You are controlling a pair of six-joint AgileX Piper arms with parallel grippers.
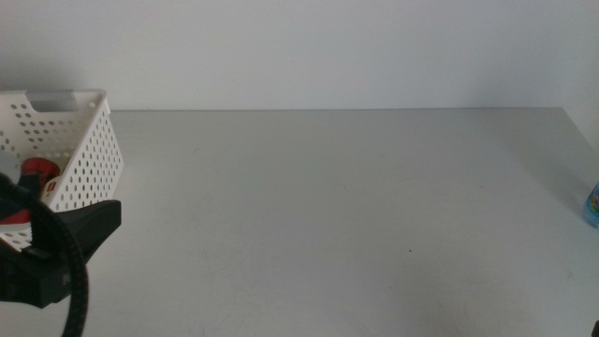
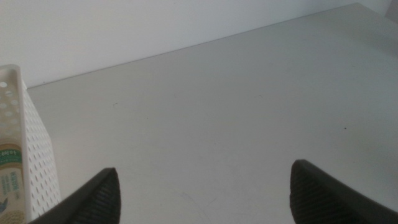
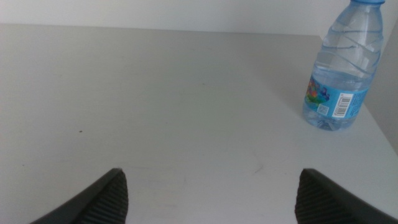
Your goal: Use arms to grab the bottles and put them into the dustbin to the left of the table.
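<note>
- Left gripper: jaws spread, empty, beside the dustbin holding the red can.
- Right gripper: jaws spread, near the upright water bottle on the tabletop.

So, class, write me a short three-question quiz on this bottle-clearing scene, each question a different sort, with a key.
1. True or false: the water bottle lies on its side on the table.
2. Multiple choice: the red can is (A) inside the dustbin, (B) at the table's middle, (C) held by the right gripper.
3. Fill in: the left gripper sits beside the dustbin with its jaws ____.

Key:
1. False; it stands upright near the table's right edge.
2. A.
3. Open, holding nothing.
</note>
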